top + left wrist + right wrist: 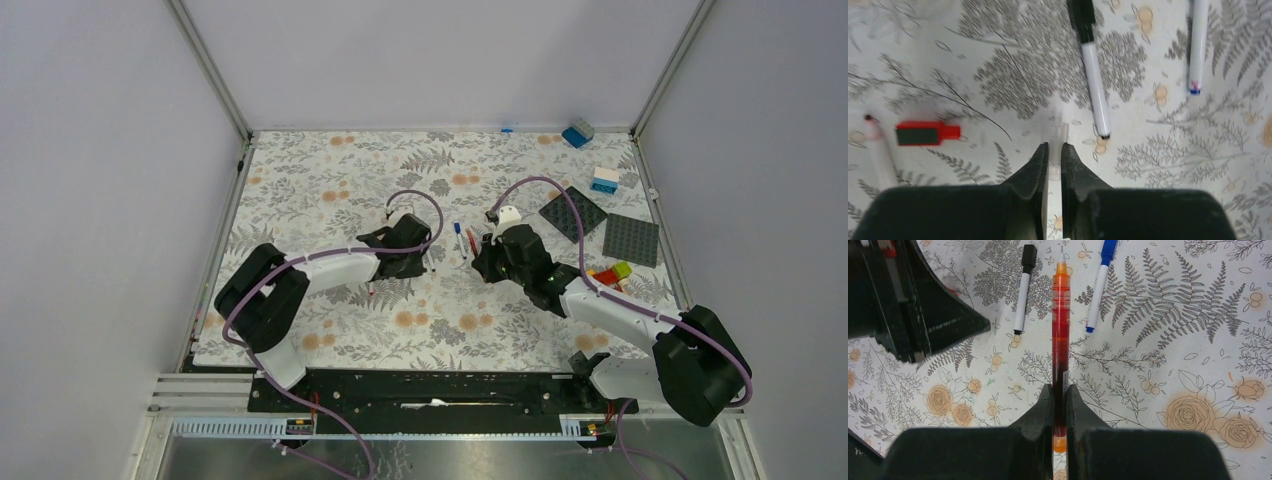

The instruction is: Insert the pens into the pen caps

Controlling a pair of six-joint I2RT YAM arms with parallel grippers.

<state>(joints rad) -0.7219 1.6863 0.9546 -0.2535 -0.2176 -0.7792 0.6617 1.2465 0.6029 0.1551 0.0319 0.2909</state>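
My right gripper (1060,387) is shut on a red pen (1060,325) with orange ends, its white tip pointing away over the mat. My left gripper (1053,146) is shut on a short clear tube cap (1058,135) that sticks out past the fingertips. On the mat lie a white pen with a black cap (1093,75), a white pen with a blue end (1196,45), a red cap (925,133) and a white pen with a red tip (878,150). In the top view the left gripper (418,255) and the right gripper (487,245) face each other across the two pens (460,240).
The left gripper's black body (908,300) fills the upper left of the right wrist view. At the right of the mat are two grey baseplates (573,213) (631,240), a cluster of red, yellow and green bricks (610,273) and blue bricks (577,132) (604,180).
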